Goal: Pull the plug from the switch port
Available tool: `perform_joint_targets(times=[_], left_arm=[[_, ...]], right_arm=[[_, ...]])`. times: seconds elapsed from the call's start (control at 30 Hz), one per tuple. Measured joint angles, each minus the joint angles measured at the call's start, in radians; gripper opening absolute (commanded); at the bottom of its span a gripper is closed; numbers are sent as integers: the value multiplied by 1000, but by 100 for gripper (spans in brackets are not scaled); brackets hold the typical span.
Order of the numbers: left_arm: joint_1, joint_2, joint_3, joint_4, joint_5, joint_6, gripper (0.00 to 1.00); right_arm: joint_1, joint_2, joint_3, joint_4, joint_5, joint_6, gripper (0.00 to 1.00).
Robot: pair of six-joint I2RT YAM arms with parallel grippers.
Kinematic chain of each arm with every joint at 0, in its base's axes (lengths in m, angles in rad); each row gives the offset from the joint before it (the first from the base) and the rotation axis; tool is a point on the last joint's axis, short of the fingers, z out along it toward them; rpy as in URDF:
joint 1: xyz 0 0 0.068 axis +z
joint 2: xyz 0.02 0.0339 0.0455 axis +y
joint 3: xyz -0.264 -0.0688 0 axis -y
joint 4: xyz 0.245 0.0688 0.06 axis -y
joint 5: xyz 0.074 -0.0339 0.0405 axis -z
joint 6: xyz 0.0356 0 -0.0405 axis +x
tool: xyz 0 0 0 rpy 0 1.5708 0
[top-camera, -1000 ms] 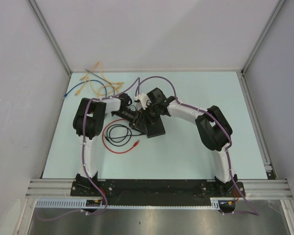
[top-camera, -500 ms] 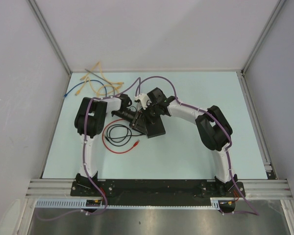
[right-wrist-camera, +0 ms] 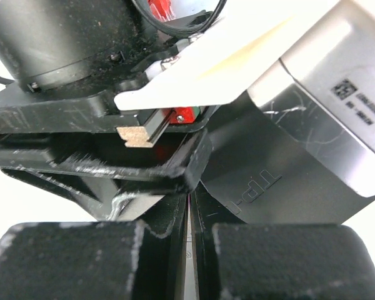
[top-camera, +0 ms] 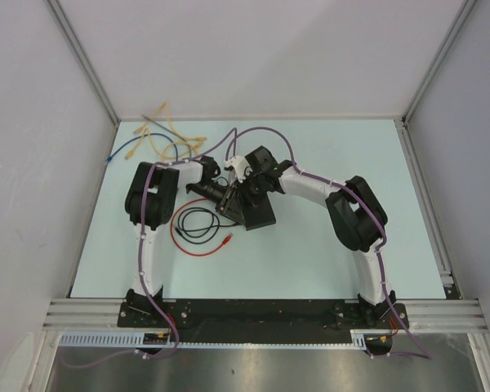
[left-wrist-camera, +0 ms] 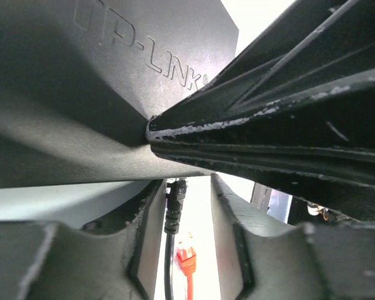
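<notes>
The flat black switch box [top-camera: 260,212] lies mid-table; its top with raised lettering fills the left wrist view [left-wrist-camera: 112,69] and shows in the right wrist view [right-wrist-camera: 269,175]. A black plug [left-wrist-camera: 175,203] sits in the port at the box's edge, its black cable [top-camera: 198,220] looping to the left. My left gripper [top-camera: 228,200] [left-wrist-camera: 187,187] is open, its fingers on either side of the plug, which lies close to the left finger [left-wrist-camera: 144,244]. My right gripper [top-camera: 247,190] [right-wrist-camera: 189,200] is shut, its tips at the box's edge right by the left gripper.
A red cable [top-camera: 198,247] curls beside the black one; its red plug [left-wrist-camera: 186,259] lies loose just past the black plug. Several yellow and blue cables [top-camera: 159,140] lie at the back left corner. Grey walls close in the table on three sides.
My left gripper has closed slightly. The right arm and the box have not visibly moved.
</notes>
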Motion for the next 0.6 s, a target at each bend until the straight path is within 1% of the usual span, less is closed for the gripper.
perform_joint_targets(times=[0.07, 0.13, 0.3, 0.43, 0.5, 0.53, 0.6], left_arm=[[2, 5, 5, -4, -3, 13, 32], [2, 13, 13, -16, -3, 29, 30], [5, 26, 26, -41, -6, 53, 22], [7, 34, 33, -50, -4, 53, 8], [8, 36, 37, -57, -3, 53, 4], [8, 37, 38, -60, -2, 52, 0], [8, 39, 39, -63, -1, 52, 0]], right_arm=[[0, 0, 0, 0, 0, 0, 8], [0, 0, 0, 0, 0, 0, 8], [-1, 0, 0, 0, -1, 0, 8], [-1, 0, 0, 0, -1, 0, 8], [-1, 0, 0, 0, -1, 0, 9], [-1, 0, 0, 0, -1, 0, 9], [-1, 0, 0, 0, -1, 0, 9]])
